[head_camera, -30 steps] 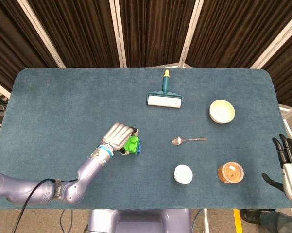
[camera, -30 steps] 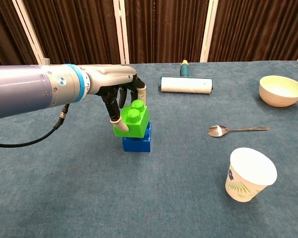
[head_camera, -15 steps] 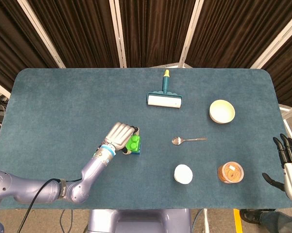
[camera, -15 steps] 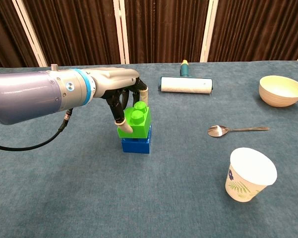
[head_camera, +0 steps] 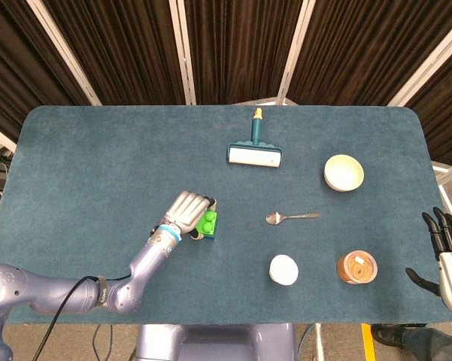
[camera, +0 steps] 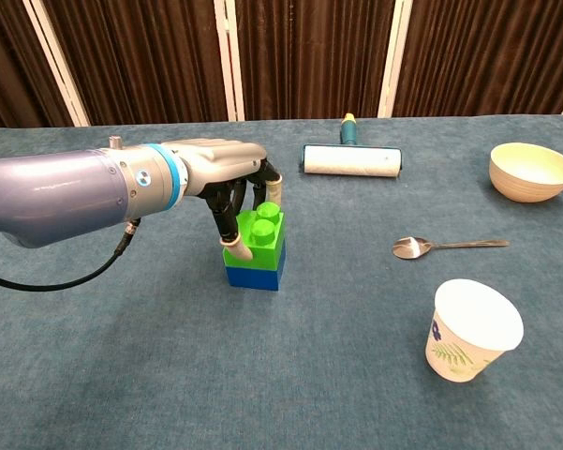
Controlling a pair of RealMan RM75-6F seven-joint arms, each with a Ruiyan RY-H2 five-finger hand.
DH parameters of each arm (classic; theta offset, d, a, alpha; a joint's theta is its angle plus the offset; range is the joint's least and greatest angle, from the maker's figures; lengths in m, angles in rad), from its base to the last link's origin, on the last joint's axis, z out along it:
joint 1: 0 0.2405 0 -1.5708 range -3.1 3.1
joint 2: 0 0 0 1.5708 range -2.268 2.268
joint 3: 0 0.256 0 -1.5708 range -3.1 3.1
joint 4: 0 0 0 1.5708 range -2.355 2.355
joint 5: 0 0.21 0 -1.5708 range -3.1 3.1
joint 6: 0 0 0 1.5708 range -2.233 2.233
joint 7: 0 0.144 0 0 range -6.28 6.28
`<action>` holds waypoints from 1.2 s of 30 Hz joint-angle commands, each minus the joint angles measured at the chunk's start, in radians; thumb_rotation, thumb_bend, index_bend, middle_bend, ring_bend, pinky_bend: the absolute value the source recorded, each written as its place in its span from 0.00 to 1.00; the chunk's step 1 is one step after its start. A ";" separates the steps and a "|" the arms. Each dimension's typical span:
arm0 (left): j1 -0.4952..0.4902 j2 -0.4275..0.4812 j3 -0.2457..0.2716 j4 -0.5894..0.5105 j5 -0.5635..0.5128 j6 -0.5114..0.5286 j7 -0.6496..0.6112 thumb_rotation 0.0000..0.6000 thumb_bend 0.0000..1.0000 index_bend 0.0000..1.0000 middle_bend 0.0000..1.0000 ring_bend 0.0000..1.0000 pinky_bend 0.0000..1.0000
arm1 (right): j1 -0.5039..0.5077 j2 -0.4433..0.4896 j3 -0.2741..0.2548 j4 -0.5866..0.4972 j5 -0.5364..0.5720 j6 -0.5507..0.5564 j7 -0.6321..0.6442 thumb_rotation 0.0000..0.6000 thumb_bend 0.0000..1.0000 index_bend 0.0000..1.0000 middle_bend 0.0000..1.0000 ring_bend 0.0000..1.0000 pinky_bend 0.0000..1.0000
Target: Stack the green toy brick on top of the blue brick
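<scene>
Left hand (camera: pixel 227 183) grips green brick (camera: pixel 259 235) atop blue brick (camera: pixel 253 275).

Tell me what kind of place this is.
Probably a robot test setup, not a home: a table covered in blue felt, dark curtains behind it, and odd props such as a lint roller and toy bricks.

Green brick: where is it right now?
The green brick sits on the blue brick, left of table centre in the chest view, held by the left hand.
</scene>
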 commanded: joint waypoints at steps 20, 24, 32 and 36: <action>0.052 0.159 -0.016 -0.188 0.107 0.075 -0.051 1.00 0.05 0.00 0.00 0.00 0.00 | -0.007 0.005 -0.009 -0.009 -0.022 0.014 0.008 1.00 0.00 0.00 0.00 0.00 0.00; 0.098 0.247 -0.015 -0.280 0.166 0.135 -0.077 1.00 0.05 0.00 0.00 0.00 0.00 | -0.009 0.007 -0.014 -0.014 -0.035 0.019 0.010 1.00 0.00 0.00 0.00 0.00 0.00; 0.348 0.407 0.130 -0.392 0.509 0.412 -0.225 1.00 0.05 0.00 0.00 0.00 0.00 | -0.009 0.003 -0.015 -0.019 -0.040 0.020 -0.007 1.00 0.00 0.00 0.00 0.00 0.00; 0.512 0.486 0.259 -0.394 0.668 0.557 -0.330 1.00 0.05 0.00 0.00 0.00 0.00 | -0.007 0.002 -0.020 -0.023 -0.055 0.022 -0.003 1.00 0.00 0.00 0.00 0.00 0.00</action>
